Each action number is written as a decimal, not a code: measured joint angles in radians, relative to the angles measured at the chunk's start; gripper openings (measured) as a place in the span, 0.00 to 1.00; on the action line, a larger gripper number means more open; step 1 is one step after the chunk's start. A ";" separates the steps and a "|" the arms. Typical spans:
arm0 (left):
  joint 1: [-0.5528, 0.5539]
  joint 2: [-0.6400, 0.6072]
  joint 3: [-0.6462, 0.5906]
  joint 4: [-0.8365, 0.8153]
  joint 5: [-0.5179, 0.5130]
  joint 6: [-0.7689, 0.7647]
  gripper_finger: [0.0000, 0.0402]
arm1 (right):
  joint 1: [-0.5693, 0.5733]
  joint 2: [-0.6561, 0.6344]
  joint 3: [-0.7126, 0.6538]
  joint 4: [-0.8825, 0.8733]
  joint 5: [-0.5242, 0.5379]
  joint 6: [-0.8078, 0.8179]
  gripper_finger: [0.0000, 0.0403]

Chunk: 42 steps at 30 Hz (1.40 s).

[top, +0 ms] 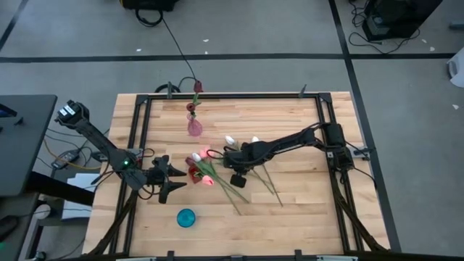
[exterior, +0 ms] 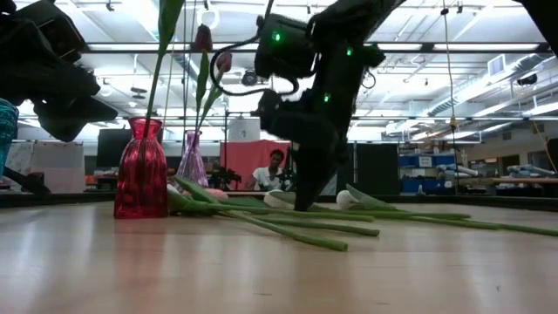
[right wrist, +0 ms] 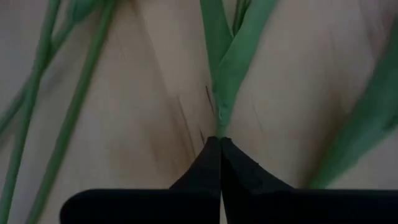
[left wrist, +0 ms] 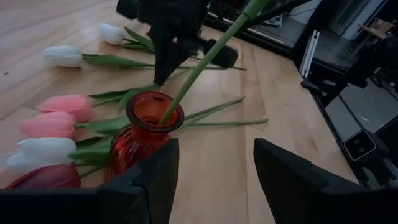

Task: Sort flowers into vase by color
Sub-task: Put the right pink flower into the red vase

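Desk [top: 304, 217], pale wood w/ a dark frame, fills the middle of the high view; sorting looks barely begun, judging by how much lies loose.

Left arm enters from the left edge, its pincer [top: 170, 181] left of centre, spread apart and holding nothing; the left wrist view shows both fingers [left wrist: 149, 180] wide apart just short of the red vase [left wrist: 140, 140]. Right arm reaches in from the right; right pincer [top: 233, 161] is at centre, down on the pile. In the right wrist view its tips are shut just above a green stem [right wrist: 219, 93], leaves splaying beyond.

Vases: red vase sits just left of centre w/ one stem [left wrist: 205, 59] already in it; stem leans up and out of frame, head colour not visible from the wrist. Pink vase [top: 194, 127], upper centre, holds two tulips. A teal vase [top: 186, 217], lower centre, looks empty from above.

Loose flowers: pile [top: 239, 181] on the desk between red vase and right arm. Near the red vase: two pink heads [left wrist: 62, 115], a white head [left wrist: 43, 152], a maroon head [left wrist: 43, 177]; farther off two more white ones [left wrist: 62, 56].

Est. progress: three placed, approx six or seven left. Whites have no vase started yet; teal is prob. theirs.
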State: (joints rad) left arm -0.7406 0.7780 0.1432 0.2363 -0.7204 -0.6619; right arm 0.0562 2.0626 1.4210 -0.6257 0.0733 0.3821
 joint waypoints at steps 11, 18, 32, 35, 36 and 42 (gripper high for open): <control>0.000 0.000 0.000 -0.005 0.004 0.002 0.53 | 0.021 -0.078 0.044 -0.110 0.055 -0.003 0.01; 0.000 0.000 0.000 -0.002 0.005 0.000 0.53 | 0.021 -0.066 0.044 -0.171 -0.033 0.012 0.09; 0.001 0.000 0.000 -0.003 -0.009 0.002 0.53 | 0.030 -0.069 -0.043 -0.003 -0.045 -0.006 0.30; 0.001 0.000 0.000 -0.004 -0.009 0.002 0.53 | 0.030 -0.067 -0.064 -0.011 -0.025 -0.016 0.30; 0.001 0.000 0.000 -0.004 -0.009 0.002 0.53 | 0.030 -0.067 -0.069 -0.003 -0.013 -0.022 0.30; 0.001 0.000 0.000 -0.004 -0.009 0.003 0.53 | 0.029 -0.067 -0.101 0.012 -0.008 -0.045 0.30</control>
State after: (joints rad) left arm -0.7399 0.7780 0.1432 0.2325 -0.7296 -0.6594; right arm 0.0855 1.9953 1.3201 -0.6138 0.0653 0.3376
